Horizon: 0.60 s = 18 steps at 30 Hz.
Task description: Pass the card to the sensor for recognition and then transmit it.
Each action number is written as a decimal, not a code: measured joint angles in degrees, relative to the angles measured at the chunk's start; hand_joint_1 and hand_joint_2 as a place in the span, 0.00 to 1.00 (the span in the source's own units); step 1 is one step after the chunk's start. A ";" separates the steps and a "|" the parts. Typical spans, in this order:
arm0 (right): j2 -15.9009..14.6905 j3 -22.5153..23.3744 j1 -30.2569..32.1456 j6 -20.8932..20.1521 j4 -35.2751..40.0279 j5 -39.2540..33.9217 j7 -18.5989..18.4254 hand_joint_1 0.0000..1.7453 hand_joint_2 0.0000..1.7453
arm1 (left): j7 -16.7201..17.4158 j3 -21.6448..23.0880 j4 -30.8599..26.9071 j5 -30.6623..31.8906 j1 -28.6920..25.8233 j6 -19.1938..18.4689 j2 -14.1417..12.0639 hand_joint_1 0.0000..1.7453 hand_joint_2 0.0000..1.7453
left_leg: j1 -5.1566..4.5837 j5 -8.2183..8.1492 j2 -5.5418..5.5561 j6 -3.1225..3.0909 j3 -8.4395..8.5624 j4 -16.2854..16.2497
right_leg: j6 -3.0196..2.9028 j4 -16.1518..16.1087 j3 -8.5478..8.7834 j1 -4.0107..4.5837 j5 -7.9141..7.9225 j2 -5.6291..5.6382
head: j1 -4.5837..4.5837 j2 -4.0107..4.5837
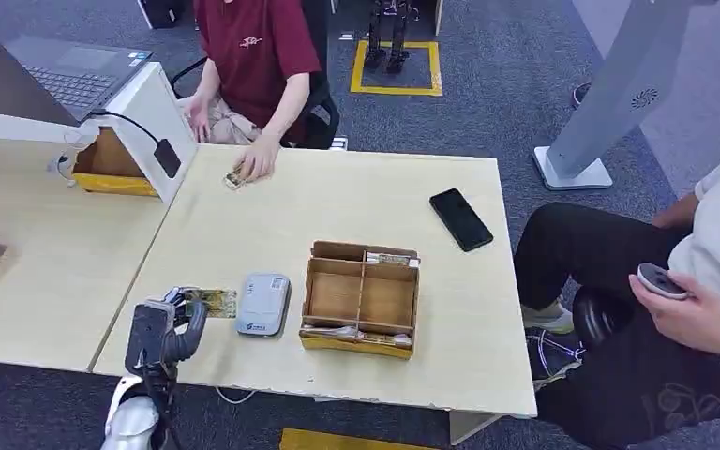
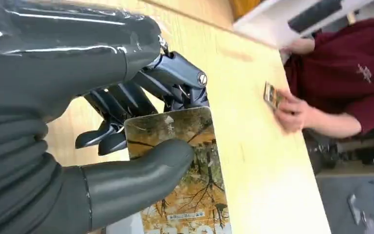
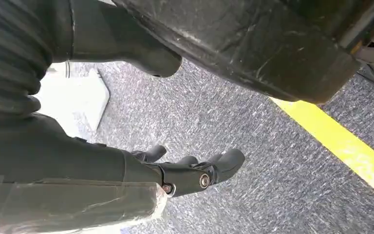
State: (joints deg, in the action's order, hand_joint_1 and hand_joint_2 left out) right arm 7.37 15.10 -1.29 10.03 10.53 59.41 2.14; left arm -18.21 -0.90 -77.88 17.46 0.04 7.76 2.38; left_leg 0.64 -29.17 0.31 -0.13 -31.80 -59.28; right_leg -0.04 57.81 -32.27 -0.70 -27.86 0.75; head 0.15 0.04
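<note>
Left hand (image 1: 164, 328): thumb and fingers clamped on card (image 1: 214, 302), table's front edge, beside sensor (image 1: 263, 304). Step: presenting card. Next: shift over sensor. Right hand (image 3: 185, 173): empty, fingers apart.

Left hand (image 2: 126, 146) pinching, right hand (image 3: 185, 170) empty

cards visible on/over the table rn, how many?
2 loose: one card held by the left hand beside the grey sensor; one under the seated person's hand at the far edge. The cardboard box slots appear to hold more, uncountable.
</note>
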 joint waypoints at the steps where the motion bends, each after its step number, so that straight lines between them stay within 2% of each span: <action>1: 0.02 0.15 0.01 0.02 0.00 0.00 0.00 0.00 1.00 | 0.85 0.66 -0.20 -0.02 -0.20 -0.48 -0.28 1.00 1.00 | 0.00 0.00 0.00 0.00 0.00 0.00 | 0.00 0.00 0.00 0.00 0.00 0.00 | -0.02 0.00; 5: 0.13 0.77 0.06 0.11 0.00 0.02 0.00 0.00 1.00 | 3.20 2.32 -0.48 -2.32 -1.30 -3.76 -1.40 1.00 1.00 | 0.00 0.00 0.00 0.00 0.01 0.00 | 0.00 0.00 -0.01 0.00 0.00 0.00 | -0.02 0.00; 18: 0.15 1.09 0.08 0.15 0.00 0.22 0.00 0.00 1.00 | 3.26 3.59 -0.79 -2.75 -2.08 -4.15 -2.43 1.00 1.00 | 0.00 0.00 0.00 0.00 0.01 0.00 | 0.00 0.00 0.00 0.00 0.00 -0.01 | -0.02 0.00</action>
State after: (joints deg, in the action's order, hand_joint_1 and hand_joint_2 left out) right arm 7.52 16.20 -1.21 10.19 10.53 59.63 2.14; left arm -14.95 2.69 -78.66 14.71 -2.04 3.61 -0.04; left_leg 0.64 -29.17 0.32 -0.13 -31.80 -59.28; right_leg -0.04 57.82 -32.27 -0.69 -27.86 0.74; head 0.13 0.04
